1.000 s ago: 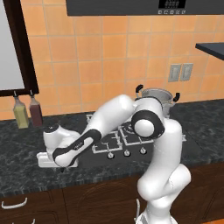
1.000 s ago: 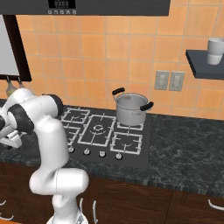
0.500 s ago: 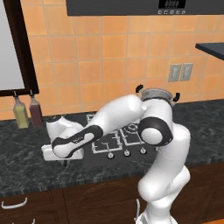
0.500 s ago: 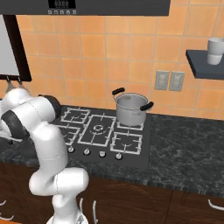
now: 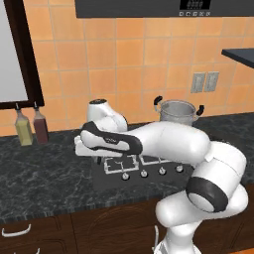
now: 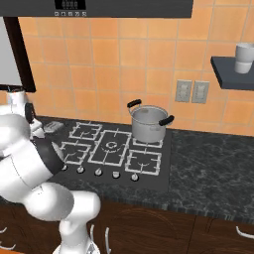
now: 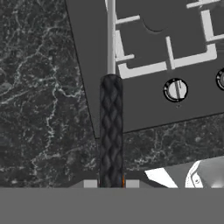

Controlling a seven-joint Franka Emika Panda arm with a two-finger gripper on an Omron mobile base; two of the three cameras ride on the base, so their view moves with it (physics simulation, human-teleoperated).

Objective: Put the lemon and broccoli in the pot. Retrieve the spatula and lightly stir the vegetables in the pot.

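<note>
Pot [image 5: 176, 115] of shiny steel stands on the rear right burner of the stovetop [image 6: 114, 151], its two dark side handles sticking out; the right base view [image 6: 148, 124] shows it upright, with its contents too hard to make out. Black marbled counter [image 5: 44, 178] runs along the orange tiled wall on both sides of the hob. On the left part of that counter, against the wall below a dark-framed window, two bottles [image 5: 31, 127] stand side by side. The white arm reaches low over the left edge of the stovetop. Spatula [image 7: 111, 118] runs straight up the middle of the hand view: its black textured handle rises from between the finger tips and continues as a thin silver shaft over the dark hob plate, beside the white burner grates and well left of a round knob [image 7: 175, 89]. Its head is cut off at the top. The gripper [image 7: 111, 183] is pinched tight on the bottom end of that handle.
</note>
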